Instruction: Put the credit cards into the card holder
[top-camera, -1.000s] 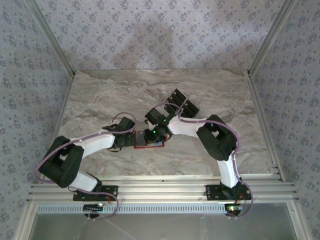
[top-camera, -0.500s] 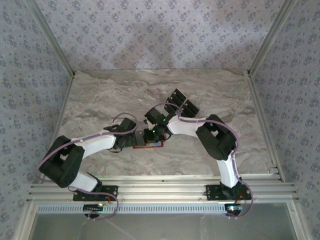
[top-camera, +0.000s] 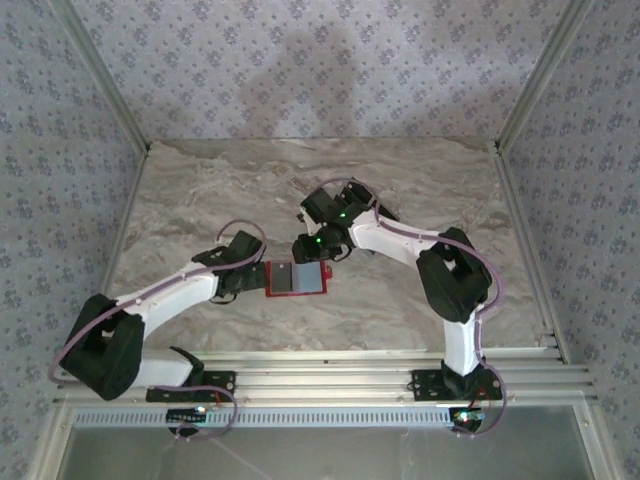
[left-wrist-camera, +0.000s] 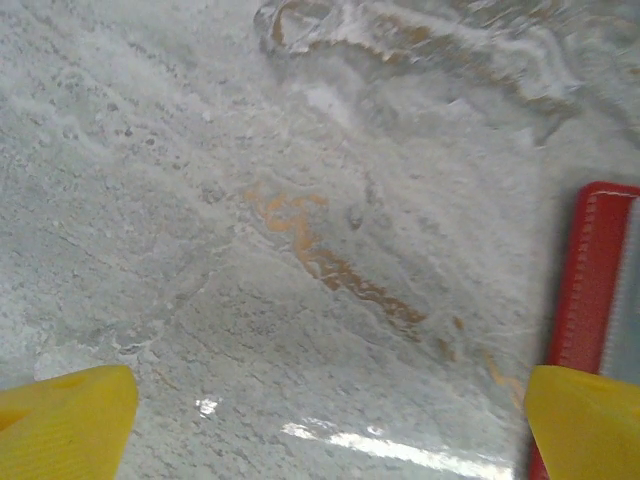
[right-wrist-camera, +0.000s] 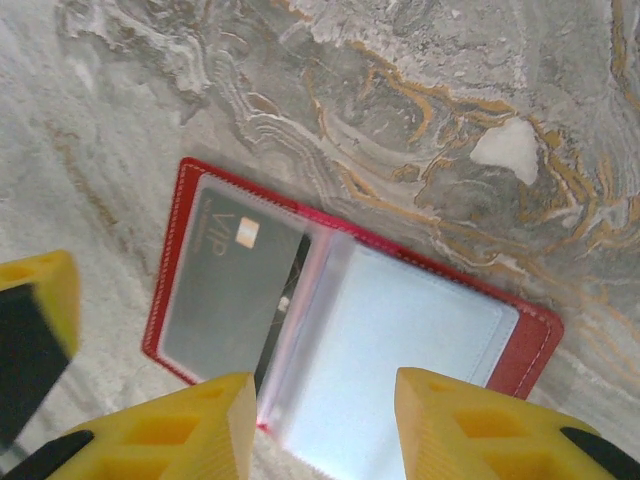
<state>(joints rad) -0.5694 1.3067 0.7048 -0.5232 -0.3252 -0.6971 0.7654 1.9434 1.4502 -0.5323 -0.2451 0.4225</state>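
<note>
Card holder (top-camera: 296, 279) lay opened flat on the marble tabletop (top-camera: 400, 170), just toward 7 o'clock of its centre in the overhead view, red border up and both clear pockets showing. Seen from the right wrist, a dark credit card (right-wrist-camera: 230, 290) marked "VIP" sat inside the pocket on the 9 o'clock half, while the pocket on the 3 o'clock half showed pale grey. The right claw (right-wrist-camera: 325, 405) hung above the holder with its yellow fingers parted and nothing between them. The left claw (left-wrist-camera: 328, 418) stood at the holder's 9 o'clock, spread wide over bare marble, one finger just beside the red edge.
</note>
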